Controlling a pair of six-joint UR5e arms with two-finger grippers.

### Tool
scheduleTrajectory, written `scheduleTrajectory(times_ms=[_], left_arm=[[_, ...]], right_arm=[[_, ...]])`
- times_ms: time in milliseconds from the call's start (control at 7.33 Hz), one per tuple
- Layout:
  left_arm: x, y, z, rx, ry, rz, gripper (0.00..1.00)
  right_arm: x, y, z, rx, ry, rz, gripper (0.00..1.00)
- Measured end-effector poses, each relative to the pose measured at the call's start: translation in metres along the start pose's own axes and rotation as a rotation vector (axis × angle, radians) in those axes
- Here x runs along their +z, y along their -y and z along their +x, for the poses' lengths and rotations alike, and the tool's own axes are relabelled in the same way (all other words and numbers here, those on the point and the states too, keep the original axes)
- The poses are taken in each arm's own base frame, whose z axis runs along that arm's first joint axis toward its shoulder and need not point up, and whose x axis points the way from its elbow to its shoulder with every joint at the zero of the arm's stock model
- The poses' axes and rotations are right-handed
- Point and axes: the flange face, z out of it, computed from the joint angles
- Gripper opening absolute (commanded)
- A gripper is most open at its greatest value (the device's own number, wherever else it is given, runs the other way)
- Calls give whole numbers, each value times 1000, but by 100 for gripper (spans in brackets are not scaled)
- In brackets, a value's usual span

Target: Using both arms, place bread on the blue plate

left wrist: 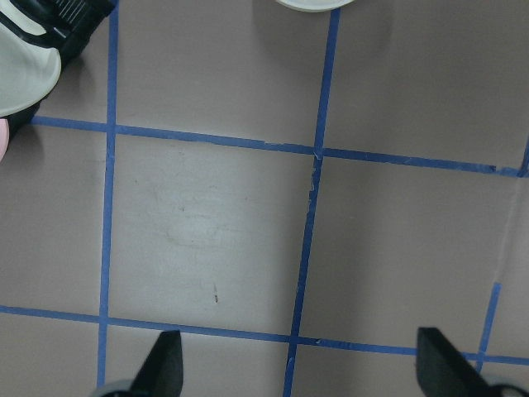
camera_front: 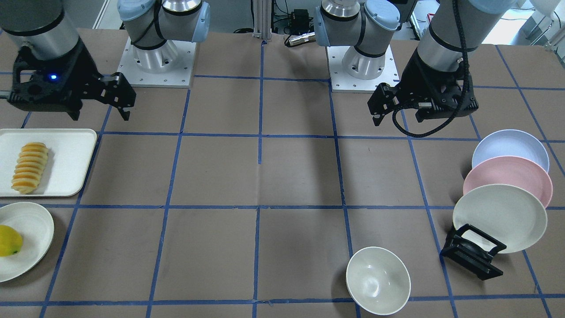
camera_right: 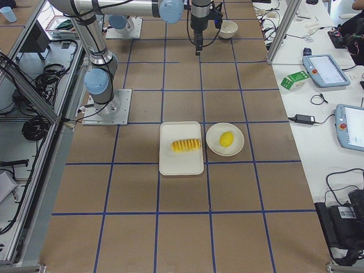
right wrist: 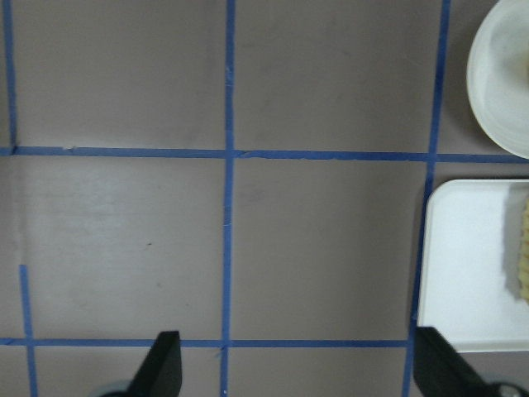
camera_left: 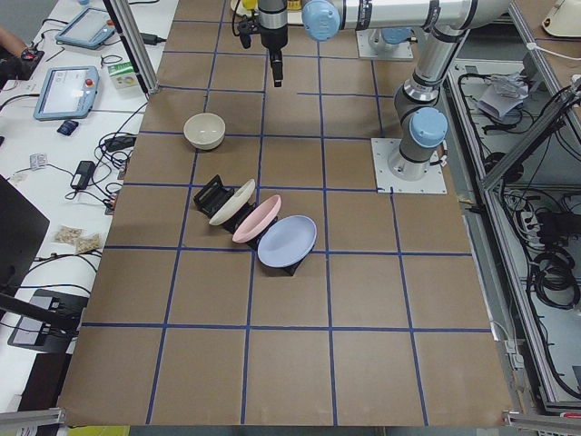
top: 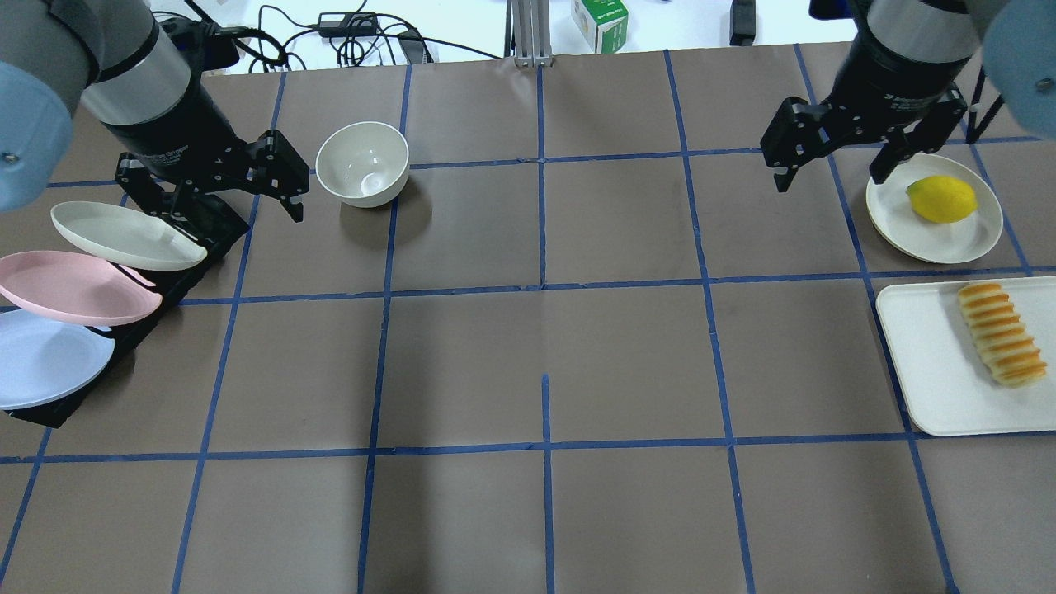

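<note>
**Bread on tray, blue plate in rack, both grippers empty**

Table [top: 544, 363]: brown surface with a blue tape grid.

Bread [top: 1002, 334]: long ridged loaf with golden orange tops. It lies crosswise on a white rectangular tray [top: 924, 363] on the robot's right, near the tray's middle. The right wrist view catches only a sliver of it at the picture's right edge; the overhead and front-facing views show it whole.

Blue plate [top: 45, 359]: round, pale lavender-blue. It leans tilted in a black slotted rack [camera_front: 472, 256] on the robot's left, in the slot nearest the robot. A pink plate [top: 74, 287] and a cream-white plate [top: 124, 235] lean beyond it. The exterior left view shows all three in profile.

Left gripper [left wrist: 302, 368]: jaws spread wide, holding nothing, above bare table beside the rack.

Right gripper [right wrist: 299, 364]: jaws spread wide, holding nothing, above bare table near the tray.

Also present: a white round bowl [top: 363, 163] near the left gripper, and a yellow lemon [top: 942, 199] on a cream round plate [top: 899, 223] beside the tray.
</note>
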Motion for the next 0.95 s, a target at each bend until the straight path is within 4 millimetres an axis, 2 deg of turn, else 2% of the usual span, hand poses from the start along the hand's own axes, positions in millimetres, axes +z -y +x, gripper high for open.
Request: scheduleTrajectory(times_ms=[273, 545, 682, 955], left_arm=[[1, 0, -1, -2, 6, -2, 100], [2, -1, -2, -2, 9, -4, 100], [2, 0, -4, -6, 9, -4, 100], [5, 4, -7, -13, 6, -4, 100]], right_arm=[[39, -5, 80, 18, 4, -51, 100], [63, -8, 139, 7, -8, -6, 100], [71, -9, 159, 10, -16, 10, 100], [91, -5, 178, 13, -23, -36, 100]])
